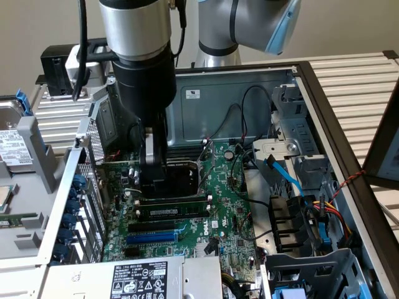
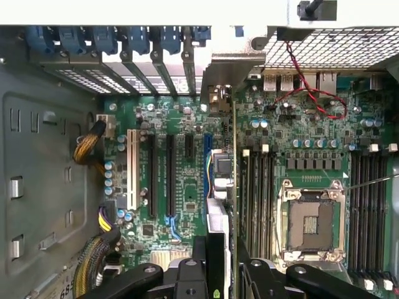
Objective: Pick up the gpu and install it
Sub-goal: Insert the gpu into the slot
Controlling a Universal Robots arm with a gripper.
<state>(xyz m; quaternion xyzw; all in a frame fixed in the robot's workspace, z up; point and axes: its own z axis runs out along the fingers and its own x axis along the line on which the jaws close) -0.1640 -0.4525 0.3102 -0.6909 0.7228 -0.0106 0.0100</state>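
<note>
The gpu (image 1: 179,177) shows as a black shroud held above the large green motherboard (image 1: 234,199) inside the open computer case. My gripper (image 1: 154,167) is shut on it from above. In the wrist view the gpu (image 2: 232,124) appears edge-on: a thin green card edge runs from its silver end bracket at the case's rear slots back to my gripper (image 2: 224,265), whose black fingers (image 2: 202,255) clamp either side. The card hangs between the black expansion slots (image 2: 161,174) and the memory slots (image 2: 259,187). Whether it touches a slot is hidden.
An open CPU socket (image 2: 310,221) lies beside the card. Cable bundles (image 2: 93,249) run along the case wall. A red-black wire (image 2: 312,93) loops over the board. The power supply (image 1: 140,277), drive cage (image 1: 308,268) and blue cables (image 1: 283,171) crowd the case edges.
</note>
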